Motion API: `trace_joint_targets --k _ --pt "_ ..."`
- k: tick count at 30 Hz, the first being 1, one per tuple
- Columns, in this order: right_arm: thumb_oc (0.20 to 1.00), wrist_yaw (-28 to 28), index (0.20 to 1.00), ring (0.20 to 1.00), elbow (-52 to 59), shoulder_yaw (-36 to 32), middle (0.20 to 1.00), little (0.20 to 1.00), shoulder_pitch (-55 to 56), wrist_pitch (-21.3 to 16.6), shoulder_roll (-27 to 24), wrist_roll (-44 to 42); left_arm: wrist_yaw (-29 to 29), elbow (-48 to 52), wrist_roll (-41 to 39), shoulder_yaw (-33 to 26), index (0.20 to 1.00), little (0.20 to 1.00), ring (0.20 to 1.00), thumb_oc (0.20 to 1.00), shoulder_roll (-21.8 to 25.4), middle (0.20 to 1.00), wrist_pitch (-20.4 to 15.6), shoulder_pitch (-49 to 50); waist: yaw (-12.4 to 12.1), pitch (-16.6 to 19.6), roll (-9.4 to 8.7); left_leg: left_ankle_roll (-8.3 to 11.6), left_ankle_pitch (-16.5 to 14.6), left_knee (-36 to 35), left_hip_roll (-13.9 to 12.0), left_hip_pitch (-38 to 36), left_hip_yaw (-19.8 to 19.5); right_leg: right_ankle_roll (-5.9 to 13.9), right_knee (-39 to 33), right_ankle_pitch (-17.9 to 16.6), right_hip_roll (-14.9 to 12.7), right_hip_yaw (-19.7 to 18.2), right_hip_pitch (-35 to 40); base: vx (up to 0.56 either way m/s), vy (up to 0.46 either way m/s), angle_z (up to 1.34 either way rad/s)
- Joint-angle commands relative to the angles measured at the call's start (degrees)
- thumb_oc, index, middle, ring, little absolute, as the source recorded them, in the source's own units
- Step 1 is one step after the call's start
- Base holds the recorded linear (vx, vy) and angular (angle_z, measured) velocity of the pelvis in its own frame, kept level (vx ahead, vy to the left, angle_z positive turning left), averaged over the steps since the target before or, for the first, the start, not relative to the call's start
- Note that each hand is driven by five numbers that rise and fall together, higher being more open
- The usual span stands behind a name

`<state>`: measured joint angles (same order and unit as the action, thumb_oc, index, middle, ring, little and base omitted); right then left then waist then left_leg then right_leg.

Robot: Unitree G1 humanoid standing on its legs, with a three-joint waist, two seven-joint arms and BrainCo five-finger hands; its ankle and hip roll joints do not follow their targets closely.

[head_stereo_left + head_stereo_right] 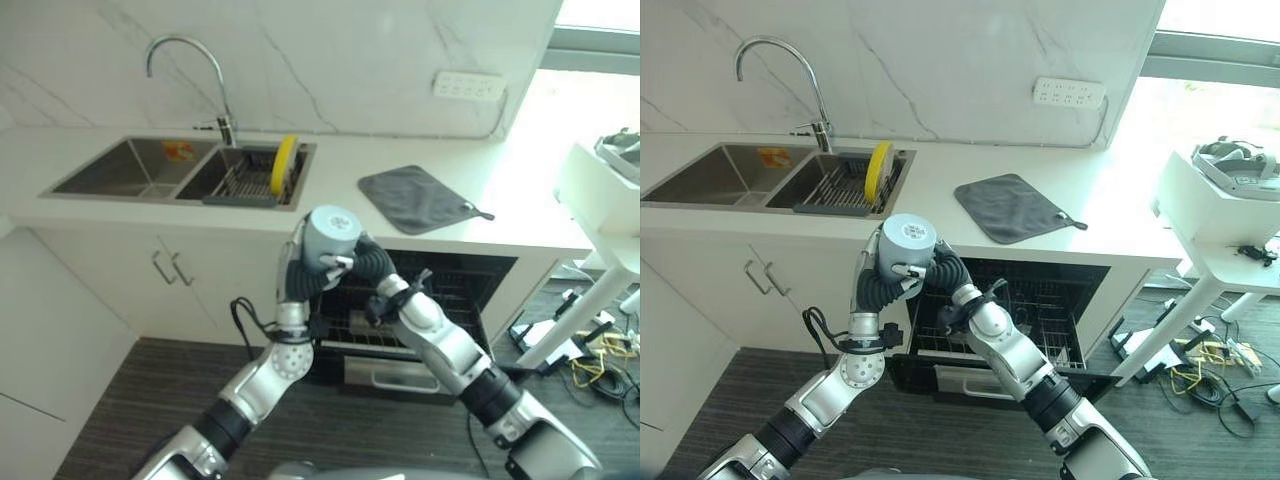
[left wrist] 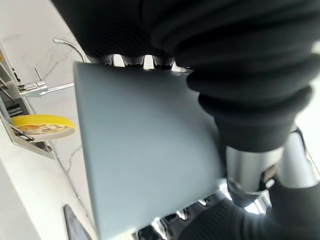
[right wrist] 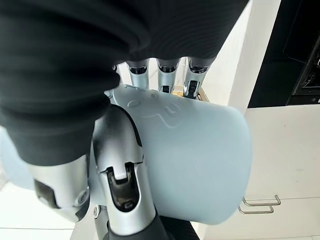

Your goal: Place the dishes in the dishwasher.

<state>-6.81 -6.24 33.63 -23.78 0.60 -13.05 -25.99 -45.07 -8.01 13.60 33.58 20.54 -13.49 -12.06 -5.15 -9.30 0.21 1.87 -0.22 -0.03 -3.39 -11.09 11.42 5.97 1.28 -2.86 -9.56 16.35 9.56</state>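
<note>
A: Biggest first: the white surface [image 1: 480, 215] runs behind both hands, smooth and stone-like, with a steel double sink [image 1: 140, 170] sunk into it off to the left hand's side.

B: And below it, just behind the hands, the dishwasher [image 1: 1040, 300] stands open, one dark wire rack showing inside.

A: On the surface past the right hand lies one grey cloth [image 1: 418, 198], flat and soft-looking. One yellow plate [image 1: 283, 165] stands on edge in the sink's dark rack [image 1: 245, 185].

B: Now the hands. The left hand [image 1: 875, 285] has its fingers curled round one pale blue-grey cup [image 1: 906, 243], a smooth matte cylinder held up in front of the dishwasher's opening.

A: The right hand [image 1: 362, 258] is closed on the same cup from the other side; its wrist view shows fingers over the far wall and the thumb [image 3: 120, 170] pressed on the near wall.

B: So two hands, one cup between them.
</note>
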Motion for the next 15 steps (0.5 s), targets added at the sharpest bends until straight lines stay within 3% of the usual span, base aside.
trace_joint_targets --k 1,3,4,8,15 --pt "0.200 0.6 0.200 0.200 2.1 2.2 0.200 0.200 -7.5 -3.7 5.8 -1.8 7.1 2.4 4.9 11.9 0.200 0.200 0.200 0.200 -3.5 0.200 -3.6 -8.5 -1.2 -2.4 -1.82 -0.34 -5.5 5.3 0.9 -0.3 1.5 1.79 -0.7 3.0 -2.8 2.1 3.6 0.00 0.000 0.00" --pt "0.200 0.2 0.200 0.200 1.9 2.2 0.200 0.200 -7.5 -4.0 6.0 -2.5 7.7 2.2 4.2 12.0 0.200 0.200 0.200 0.200 -3.5 0.200 -3.1 -8.6 -1.2 -2.4 -1.76 -0.37 -5.5 5.3 0.9 -0.3 1.4 1.74 -0.7 3.0 -2.8 2.0 3.6 0.00 0.000 0.00" --pt "0.200 0.1 0.200 0.200 1.8 2.0 0.200 0.200 -7.4 -4.3 6.1 -3.2 8.2 2.3 4.0 11.9 1.000 1.000 1.000 1.000 -3.3 1.000 -2.9 -8.8 -1.1 -2.3 -1.67 -0.37 -5.4 5.2 0.8 -0.4 1.5 1.75 -0.7 3.1 -2.8 2.0 3.6 0.03 0.019 0.00" --pt "0.200 -0.9 0.200 0.200 1.4 1.5 0.200 0.200 -6.7 -4.2 6.3 -8.0 11.1 2.2 3.2 12.0 1.000 1.000 1.000 1.000 -3.2 1.000 -2.2 -8.4 -1.0 -2.1 -1.41 -0.34 -5.2 4.6 0.8 -0.5 1.5 1.74 -0.8 3.2 -2.7 2.1 3.6 0.01 0.006 0.00" --pt "0.200 -2.1 0.200 0.200 -0.2 -0.5 0.200 0.200 -5.4 -7.5 7.1 -14.7 11.6 2.2 3.3 12.3 1.000 1.000 1.000 1.000 -3.0 1.000 -1.8 -8.4 -0.7 -2.1 -1.01 -0.33 -4.9 4.3 0.8 -0.6 1.5 1.62 -0.6 3.4 -2.7 2.3 3.5 0.00 0.000 0.00"
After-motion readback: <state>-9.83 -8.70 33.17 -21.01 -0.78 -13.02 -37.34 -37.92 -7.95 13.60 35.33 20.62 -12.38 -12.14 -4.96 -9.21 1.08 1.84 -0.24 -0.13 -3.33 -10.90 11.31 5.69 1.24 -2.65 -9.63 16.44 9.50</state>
